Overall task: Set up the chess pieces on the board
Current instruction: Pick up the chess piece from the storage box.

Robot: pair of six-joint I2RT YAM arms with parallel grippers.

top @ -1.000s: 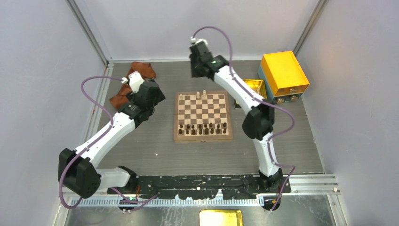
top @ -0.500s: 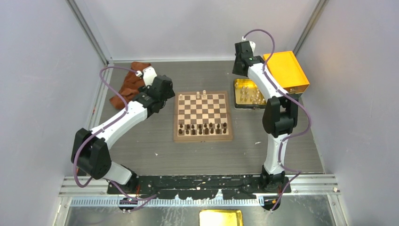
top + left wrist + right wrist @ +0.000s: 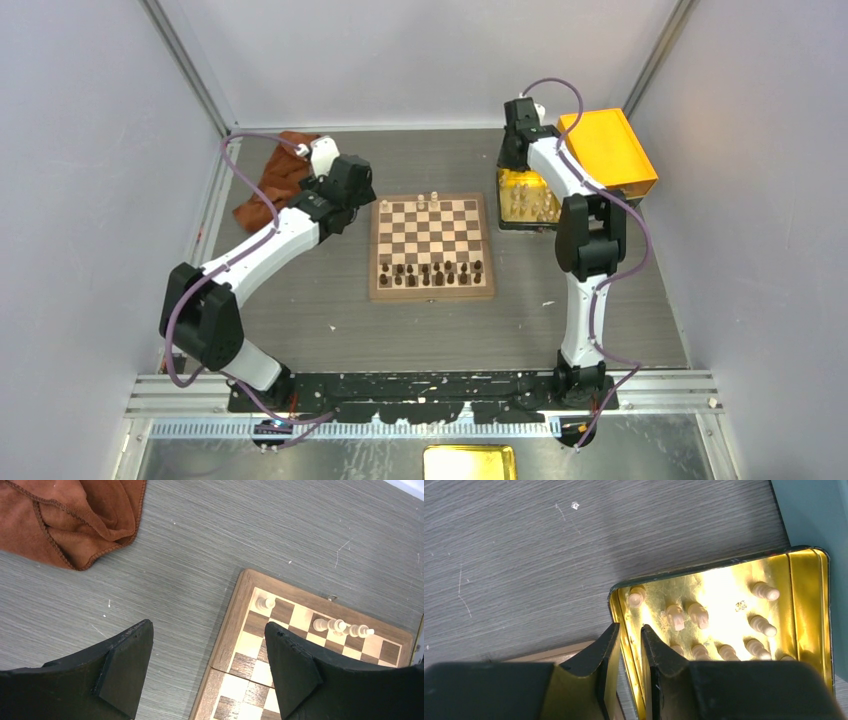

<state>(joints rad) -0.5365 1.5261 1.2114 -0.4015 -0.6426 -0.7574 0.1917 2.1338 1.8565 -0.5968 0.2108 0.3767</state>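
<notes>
- Left gripper (image 3: pixel 210 665): jaws spread wide with nothing between them, poised above the grey table (image 3: pixel 200 535) just off the board's (image 3: pixel 227 630) far-left corner.
- Right gripper (image 3: pixel 630 630): fingers only a narrow gap apart, with no piece held. The left wall of the golden-yellow tray (image 3: pixel 724 592) shows through the gap, and whether the fingers touch it cannot be told.
- Chess pieces, loose (image 3: pixel 674 616): about ten pale cream chessmen lie scattered in the tray, which sits just right of the board.
- Chess pieces, placed (image 3: pixel 345 627): a few cream chessmen stand together on the board's far row, with a single one (image 3: pixel 265 602) near its far-left corner.
- Dark brown chessmen (image 3: pixel 432 272): ranked on the two near rows of the board.
- Orange-yellow box (image 3: pixel 605 150): beside the tray on its right.
- Brown cloth (image 3: pixel 70 520): crumpled on the table, well left of the board.
</notes>
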